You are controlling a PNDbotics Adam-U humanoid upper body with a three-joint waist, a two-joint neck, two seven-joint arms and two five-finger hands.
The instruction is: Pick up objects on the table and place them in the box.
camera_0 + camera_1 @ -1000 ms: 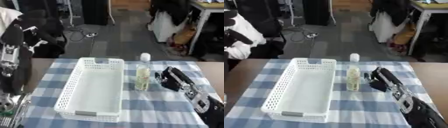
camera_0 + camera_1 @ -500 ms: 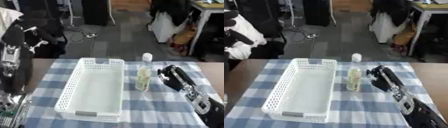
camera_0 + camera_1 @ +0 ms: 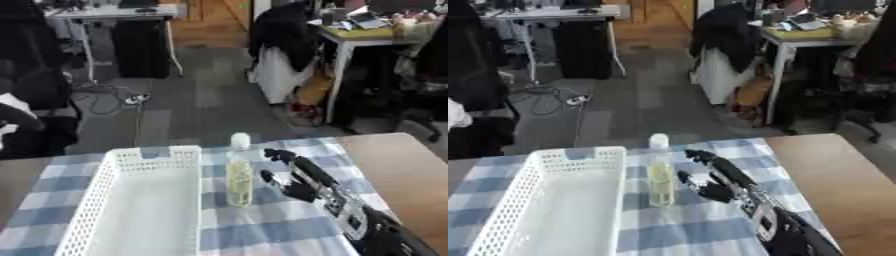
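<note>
A slim clear bottle with yellowish liquid and a white cap stands upright on the checked cloth, just right of the white mesh box. The box holds nothing. My right hand is open, its fingers straight and pointing away from me. It sits close to the bottle's right side, with a narrow gap between thumb and bottle. My left hand shows in neither view.
A blue and white checked cloth covers the middle of the brown table. Beyond the far edge are a grey floor, cables, a desk and dark bags.
The camera has swung, so the whole picture shifted and the left arm dropped out of view. My right hand has moved closer to the bottle.
</note>
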